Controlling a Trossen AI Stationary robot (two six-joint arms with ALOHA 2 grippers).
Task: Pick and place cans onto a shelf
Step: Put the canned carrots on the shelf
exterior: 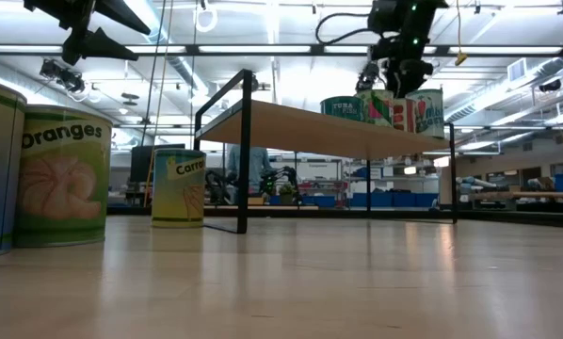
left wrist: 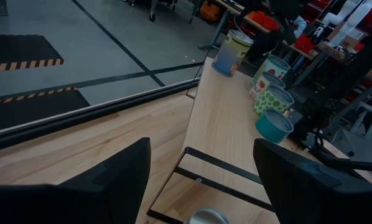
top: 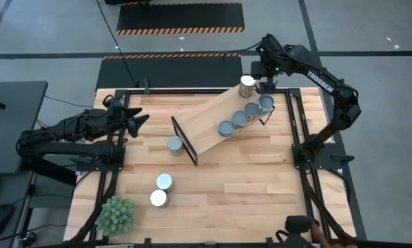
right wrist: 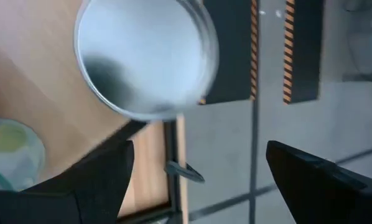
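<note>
- Shelf [top: 209, 122] lies diagonally across the far half of the tabletop [top: 227, 186], one black end frame [top: 184, 140] near the centre, the other end reaching the far right corner.
- Five cans on the shelf: a row of four [top: 246, 116] along its right edge, plus one pale-topped can [top: 246, 86] at the far end.
- Right gripper [top: 266, 85] is over the shelf's far end, just beside that pale-topped can; fingers spread wide, nothing between them. "TROSSEN" reads on the right arm [top: 321, 75].
- Right wrist view: silver can top [right wrist: 145, 56] close ahead of the parted fingers [right wrist: 326, 183].
- Left gripper [top: 131, 121] is at the tabletop's left edge, raised, pincer open and empty.
- Three cans on the tabletop: one [top: 175, 144] just beside the shelf's near frame, two [top: 162, 190] toward the near left, close together.
- Low view: labels read "Oranges" [exterior: 60, 176] and "Carro…" [exterior: 179, 186], the rest cut off.
- Spiky green plant [top: 116, 215] at the near left corner.
</note>
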